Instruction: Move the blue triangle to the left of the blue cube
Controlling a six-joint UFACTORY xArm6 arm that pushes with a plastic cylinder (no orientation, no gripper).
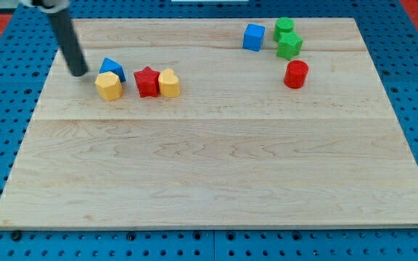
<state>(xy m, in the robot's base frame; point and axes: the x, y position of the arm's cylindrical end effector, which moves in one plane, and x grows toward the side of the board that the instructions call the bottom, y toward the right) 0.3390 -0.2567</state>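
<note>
Camera view showed my tip (a bare rod, no gripper to open or close) just left of the blue triangular block near the wooden worktop's upper left, the blue cube lying well apart rightward.

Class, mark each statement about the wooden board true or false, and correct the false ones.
1. My tip sits at the view's left of the blue triangle block. True.
2. The blue cube block lies at the view's bottom. False: it lies near the view's top.
3. The red star block sits between the two yellow blocks. True.
4. The red cylinder block touches the blue triangle. False: they are far apart.
</note>
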